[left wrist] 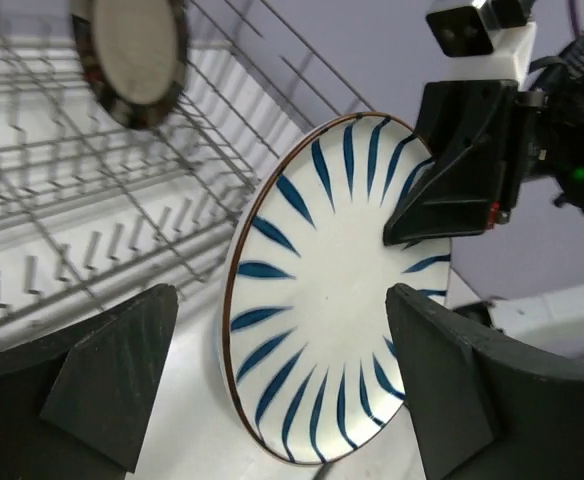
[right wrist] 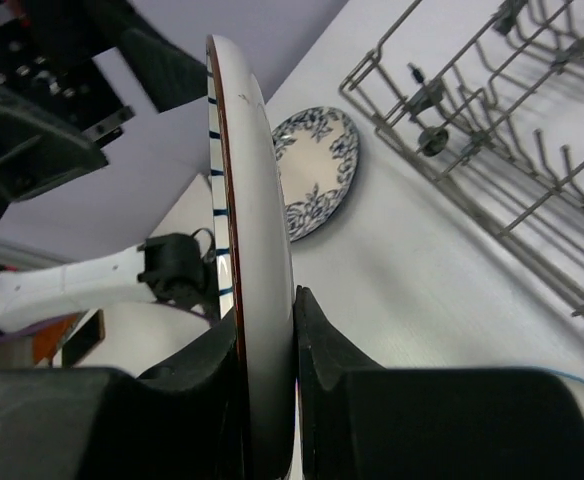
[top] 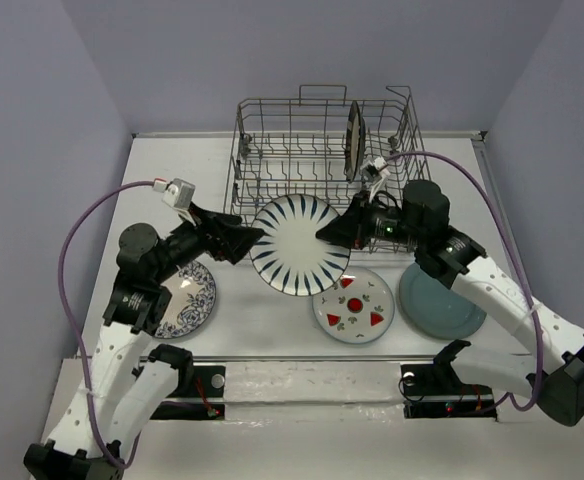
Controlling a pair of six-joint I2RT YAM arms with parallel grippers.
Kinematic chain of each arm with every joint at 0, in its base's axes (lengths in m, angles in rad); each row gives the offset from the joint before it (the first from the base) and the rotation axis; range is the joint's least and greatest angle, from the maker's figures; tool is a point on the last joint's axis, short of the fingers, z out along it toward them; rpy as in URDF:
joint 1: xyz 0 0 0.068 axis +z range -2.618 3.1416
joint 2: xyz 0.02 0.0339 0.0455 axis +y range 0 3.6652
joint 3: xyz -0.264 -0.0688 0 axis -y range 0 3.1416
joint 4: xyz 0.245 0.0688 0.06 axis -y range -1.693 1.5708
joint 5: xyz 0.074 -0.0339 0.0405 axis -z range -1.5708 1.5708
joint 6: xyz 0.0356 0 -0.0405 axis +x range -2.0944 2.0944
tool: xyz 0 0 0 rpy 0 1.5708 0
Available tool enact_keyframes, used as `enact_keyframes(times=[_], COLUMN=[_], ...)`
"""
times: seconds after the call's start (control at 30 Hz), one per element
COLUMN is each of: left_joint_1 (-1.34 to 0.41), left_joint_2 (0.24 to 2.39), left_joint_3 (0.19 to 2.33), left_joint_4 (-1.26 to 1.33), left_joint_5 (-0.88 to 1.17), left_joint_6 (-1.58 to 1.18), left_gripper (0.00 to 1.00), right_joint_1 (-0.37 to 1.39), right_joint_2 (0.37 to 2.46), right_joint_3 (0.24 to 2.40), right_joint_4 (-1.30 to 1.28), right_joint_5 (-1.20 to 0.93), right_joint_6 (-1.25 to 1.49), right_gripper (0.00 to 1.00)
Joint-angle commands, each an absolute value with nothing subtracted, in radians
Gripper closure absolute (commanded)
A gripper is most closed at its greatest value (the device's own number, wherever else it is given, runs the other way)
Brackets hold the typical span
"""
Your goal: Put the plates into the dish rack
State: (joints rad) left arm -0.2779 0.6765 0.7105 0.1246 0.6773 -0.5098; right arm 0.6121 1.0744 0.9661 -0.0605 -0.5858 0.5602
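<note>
- White table (top: pixel 272 350) walled by pale lavender panels on three sides; both arms reached in from the near edge.
- Dish rack (top: pixel 302 150) stood at the far middle of the table, a grey wire basket with upright tines.
- Dark plate (top: pixel 353 140) stood on edge among the tines at the rack's right side.
- Striped plate (top: pixel 300 245) was held tilted up, face toward the left arm, just in front of the rack's near wall. Could not tell whether its lower rim touched the table.
- Right gripper (top: pixel 330 232) was clamped on the striped plate's right rim; its wrist view showed the plate edge-on, pinched tight between both fingers.
- Left gripper (top: pixel 250 240) sat just beside the plate's left rim, jaws spread wide and gripping nothing.
- Floral plate (top: pixel 187 298) lay flat at near left, partly covered by the left arm.
- Fruit plate (top: pixel 353 305) lay flat near the middle, just beside the teal plate (top: pixel 440 303), which lay partly under the right arm.
</note>
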Motion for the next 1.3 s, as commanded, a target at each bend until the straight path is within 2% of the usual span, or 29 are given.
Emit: enact_keyframes(times=[0.0, 0.2, 0.37, 0.47, 0.67, 0.77, 1.0, 1.27], left_joint_1=[-0.273, -0.308, -0.362, -0.393, -0.468, -0.491, -0.520, -0.526], left_joint_2=[0.588, 0.517, 0.476, 0.471, 0.463, 0.465, 0.459, 0.463], left_joint_3=[0.769, 0.681, 0.666, 0.666, 0.664, 0.669, 0.670, 0.670], left_joint_4=[-0.047, -0.080, -0.083, -0.086, -0.097, -0.109, -0.120, -0.120], left_joint_5=[0.337, 0.141, 0.121, 0.117, 0.097, 0.055, 0.018, 0.021], left_joint_6=[-0.322, -0.261, -0.244, -0.239, -0.235, -0.230, -0.229, -0.230], left_gripper=[0.01, 0.01, 0.01, 0.01, 0.01, 0.01, 0.01, 0.01], right_joint_1=[0.604, 0.595, 0.595, 0.595, 0.595, 0.595, 0.595, 0.595], right_joint_2=[1.132, 1.279, 1.475, 1.574, 1.866, 1.983, 2.103, 2.174], right_joint_3=[1.173, 1.411, 1.612, 1.727, 2.171, 2.296, 2.345, 2.384], right_joint_4=[-0.027, -0.107, -0.170, -0.195, -0.255, -0.281, -0.281, -0.279], right_joint_5=[-0.385, -0.083, 0.306, 0.440, 0.700, 0.776, 0.837, 0.810], right_joint_6=[0.534, 0.476, 0.371, 0.279, 0.056, -0.044, -0.048, -0.032], right_gripper=[0.93, 0.93, 0.93, 0.93, 0.93, 0.93, 0.93, 0.93])
